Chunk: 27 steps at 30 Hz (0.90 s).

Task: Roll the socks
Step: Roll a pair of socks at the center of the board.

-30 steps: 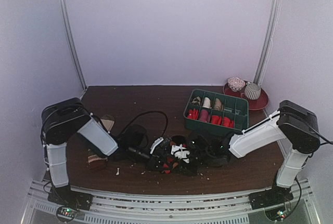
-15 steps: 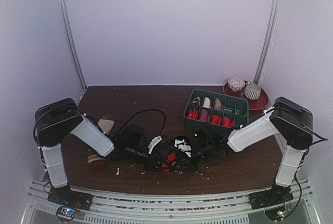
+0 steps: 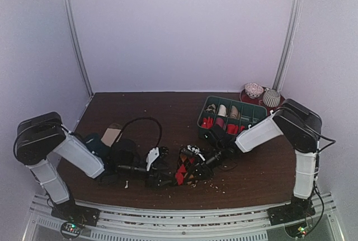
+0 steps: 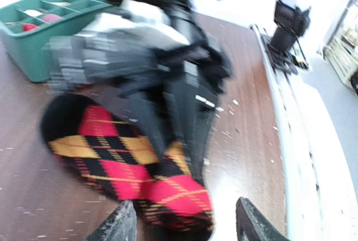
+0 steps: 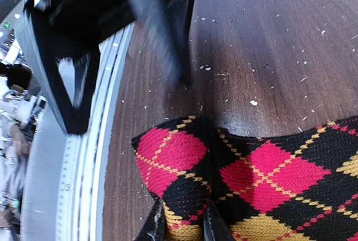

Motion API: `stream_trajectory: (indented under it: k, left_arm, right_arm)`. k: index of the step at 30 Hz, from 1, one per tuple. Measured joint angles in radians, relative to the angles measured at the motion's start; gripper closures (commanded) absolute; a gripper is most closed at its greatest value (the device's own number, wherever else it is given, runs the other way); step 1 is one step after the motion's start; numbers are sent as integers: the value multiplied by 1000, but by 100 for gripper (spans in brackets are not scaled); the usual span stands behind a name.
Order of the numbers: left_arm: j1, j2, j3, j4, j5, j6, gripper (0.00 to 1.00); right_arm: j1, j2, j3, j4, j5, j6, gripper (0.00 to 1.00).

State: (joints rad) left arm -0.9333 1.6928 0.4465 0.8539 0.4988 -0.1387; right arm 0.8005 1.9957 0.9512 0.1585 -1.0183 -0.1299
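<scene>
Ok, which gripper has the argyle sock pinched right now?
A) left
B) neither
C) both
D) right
D: in the right wrist view the right gripper has its fingertips closed on the edge of the argyle sock, while the left gripper has its fingers wide apart on either side of it.

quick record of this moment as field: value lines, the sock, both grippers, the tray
argyle sock: lying on the table near its front edge
right gripper: shut, pinching the argyle sock's fabric
left gripper: open, fingertips either side of the sock's near end, not gripping it
green tray: on the table behind the sock, divided into compartments
</scene>
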Motion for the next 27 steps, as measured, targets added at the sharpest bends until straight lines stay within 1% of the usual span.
stream_trajectory:
  k: [5, 9, 13, 15, 17, 20, 22, 25, 27]
  left_arm:
    - [-69, 99, 2, 69, -23, 16, 40]
    - [-77, 146, 8, 112, -31, 26, 40]
    - [-77, 167, 17, 132, -39, 37, 40]
    - [-77, 181, 27, 132, -44, 42, 42]
    - [-77, 200, 40, 132, -48, 46, 50]
    - [-77, 229, 60, 126, -50, 55, 71]
    - [-77, 239, 70, 118, -48, 63, 79]
    - [-78, 240, 74, 114, -35, 77, 100]
    - [-79, 240, 78, 108, -35, 77, 100]
  right_arm:
    - [-19, 73, 98, -149, -102, -14, 89]
    - [-27, 104, 130, -215, -147, -22, 89]
    - [-29, 117, 139, -245, -176, -24, 89]
    - [-29, 123, 142, -259, -191, -24, 89]
    - [-29, 126, 146, -269, -195, -26, 89]
    - [-29, 127, 151, -286, -197, -31, 89]
    - [-29, 127, 153, -298, -199, -35, 89]
    - [-30, 128, 158, -319, -202, -43, 89]
    - [-31, 128, 161, -331, -203, -47, 89]
